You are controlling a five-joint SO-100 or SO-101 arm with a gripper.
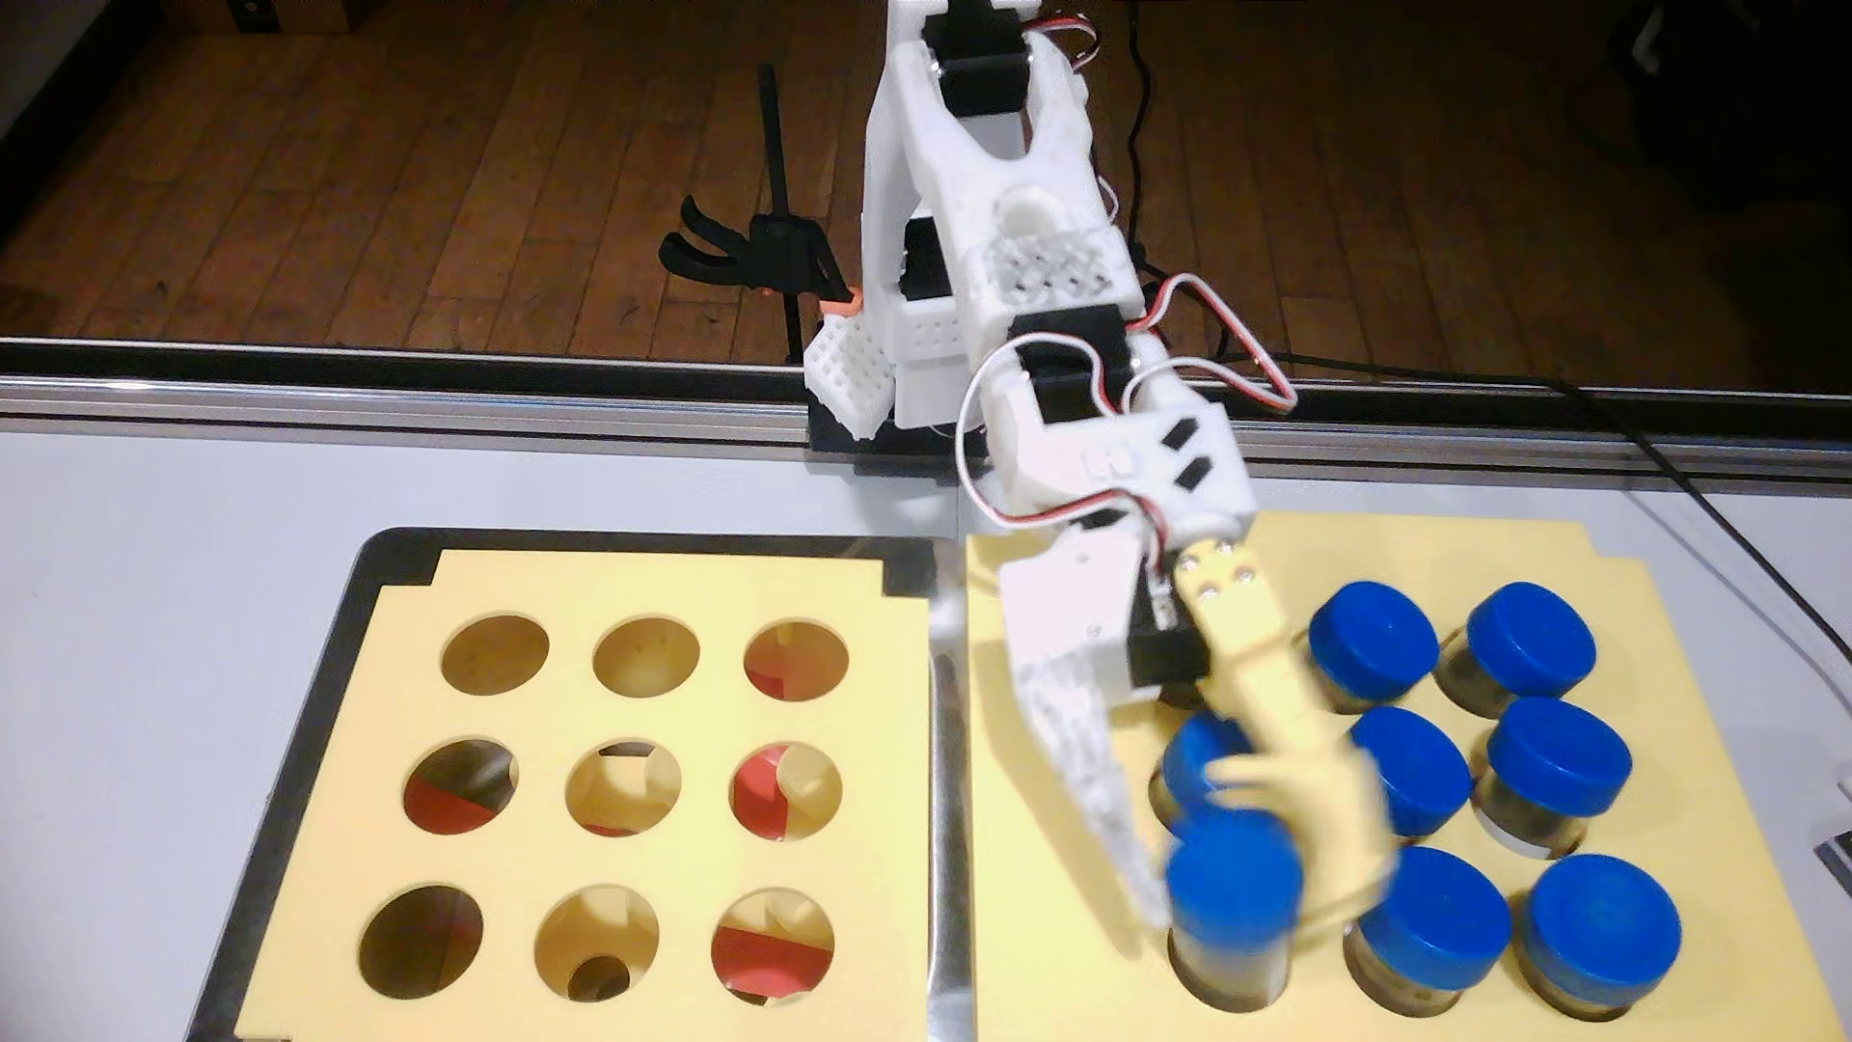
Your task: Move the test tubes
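Several test tubes with blue caps stand in the right yellow foam rack (1042,952). One test tube (1238,887) sits in the rack's front-left hole, its cap slightly higher than its neighbours (1438,927). My gripper (1258,894) reaches down from the back and is shut on that cap. The white finger (1092,761) lies on the cap's left and the blurred yellow finger (1333,812) on its right. The arm partly covers a tube (1198,761) behind it and hides the rack's back-left spot. All holes of the left foam rack (651,591) hold no tubes.
The left rack lies in a dark metal tray (401,546). The arm's base (902,381) is fixed at the table's back rail, beside a black clamp (742,250). Black cables (1704,511) run along the right side of the white table (150,651).
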